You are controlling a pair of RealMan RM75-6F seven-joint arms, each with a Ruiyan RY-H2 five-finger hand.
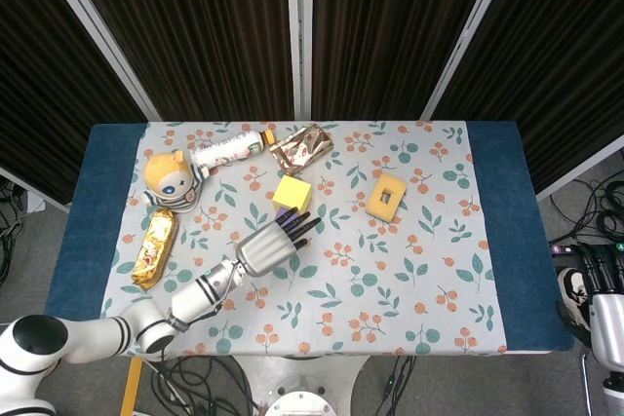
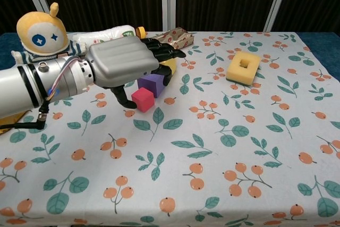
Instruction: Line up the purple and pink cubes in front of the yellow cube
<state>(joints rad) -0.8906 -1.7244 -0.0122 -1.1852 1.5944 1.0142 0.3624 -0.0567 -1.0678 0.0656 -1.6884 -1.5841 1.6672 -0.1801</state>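
Observation:
In the chest view the pink cube lies on the cloth just in front of the purple cube. Both are free of the hand. The yellow cube stands behind them, mostly hidden by fingers in the chest view. My left hand hovers above and left of the cubes, fingers stretched out and holding nothing. From the head camera the left hand covers the pink cube. My right hand shows dimly off the table's right edge, and its fingers are too unclear to read.
A plush doll and a bottle lie at the back left, with a wrapped packet behind the yellow cube. A yellow block with a hole sits to the right. A golden snack pack lies near the left edge.

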